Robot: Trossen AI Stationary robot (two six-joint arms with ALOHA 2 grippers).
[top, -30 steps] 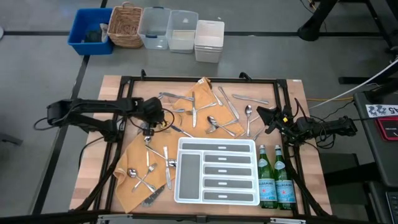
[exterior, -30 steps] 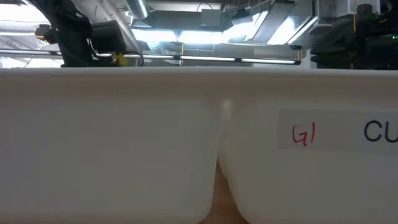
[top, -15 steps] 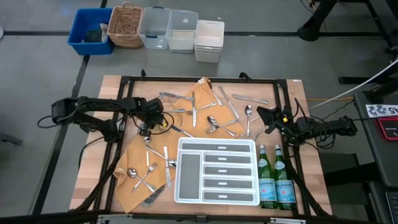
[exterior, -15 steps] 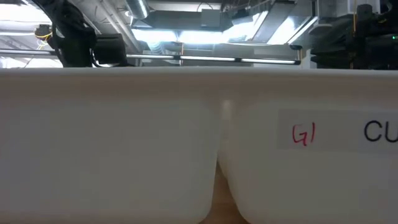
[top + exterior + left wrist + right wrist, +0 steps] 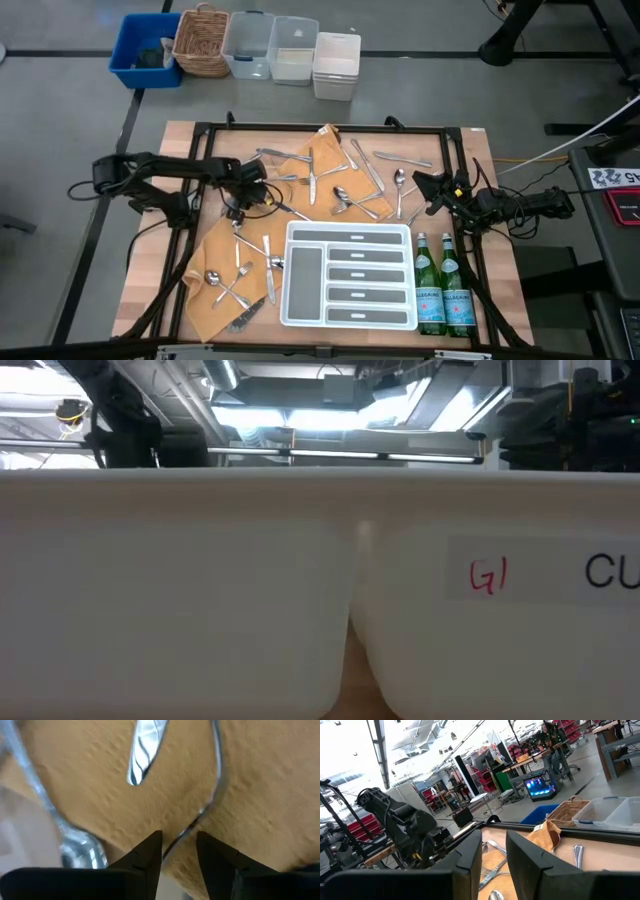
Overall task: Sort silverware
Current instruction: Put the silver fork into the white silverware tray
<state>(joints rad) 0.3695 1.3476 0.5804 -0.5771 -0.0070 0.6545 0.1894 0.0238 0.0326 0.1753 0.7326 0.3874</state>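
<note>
Woven orange cloth (image 5: 100, 785); left pincer (image 5: 179, 851) straddles slim silverware (image 5: 210, 795).

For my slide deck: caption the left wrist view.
Left gripper open, straddling a thin silver utensil handle on the orange cloth.

White bin walls (image 5: 200, 600) block my low view; my left wrist shows silverware (image 5: 145, 747) blurred, ends cut off.

Red handwritten "G1" (image 5: 489, 574) and black letters "CU" (image 5: 612, 571), cut off at the frame edge, are read on a label on the white bin (image 5: 500, 660) in the low view. Labels on the two green bottles (image 5: 441, 297) are too small to be read.
</note>
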